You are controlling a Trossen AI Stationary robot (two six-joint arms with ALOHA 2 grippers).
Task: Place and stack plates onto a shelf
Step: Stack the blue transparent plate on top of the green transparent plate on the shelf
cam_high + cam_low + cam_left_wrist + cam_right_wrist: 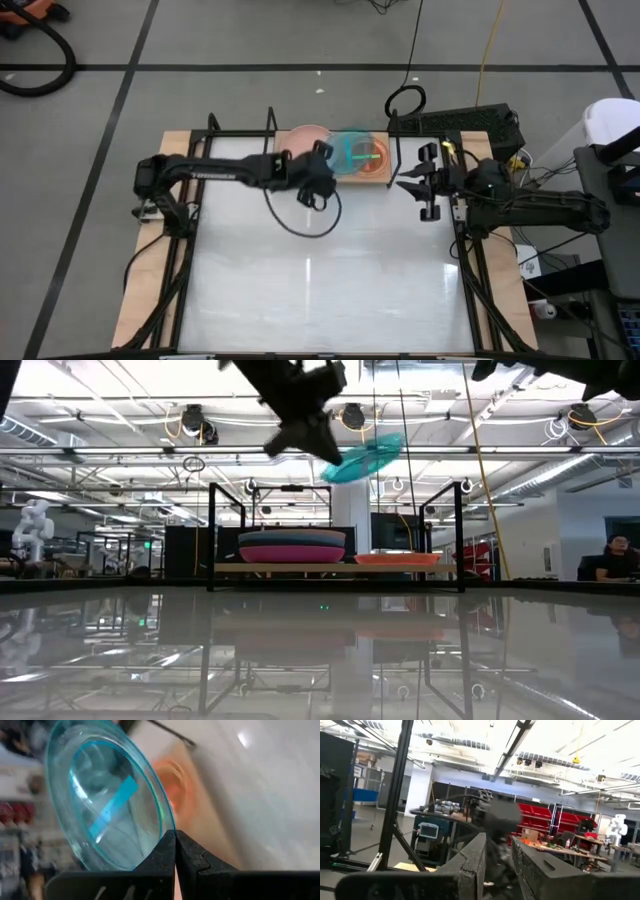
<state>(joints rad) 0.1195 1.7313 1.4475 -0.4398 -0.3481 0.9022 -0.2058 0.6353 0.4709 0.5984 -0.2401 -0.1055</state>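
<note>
My left gripper (330, 165) (318, 442) is shut on a translucent teal plate (355, 152) (365, 457) (107, 795) and holds it in the air over the shelf (335, 568). The shelf is a wooden board with black wire ends at the table's far edge. On the board's left part rests a stack of large plates (292, 545), with a salmon-pink one (305, 135) on top. An orange plate (397, 559) (380, 165) lies flat on the right part, below the teal plate. My right gripper (408, 184) (498, 865) waits raised at the shelf's right end, open, with nothing between its fingers. My left gripper pinches the teal plate's rim (167, 827) between its two fingers. The fingers come from the table's left and near side, slanting down. The plate is lifted clear of the shelf and tilted, reaching out beyond the fingertips over the orange plate.
The shelf's black wire uprights (211, 535) (462, 535) stand at both its ends. Black frame bars (195, 250) run along the white tabletop's left and right sides. A cable loop (300, 215) hangs from the left arm.
</note>
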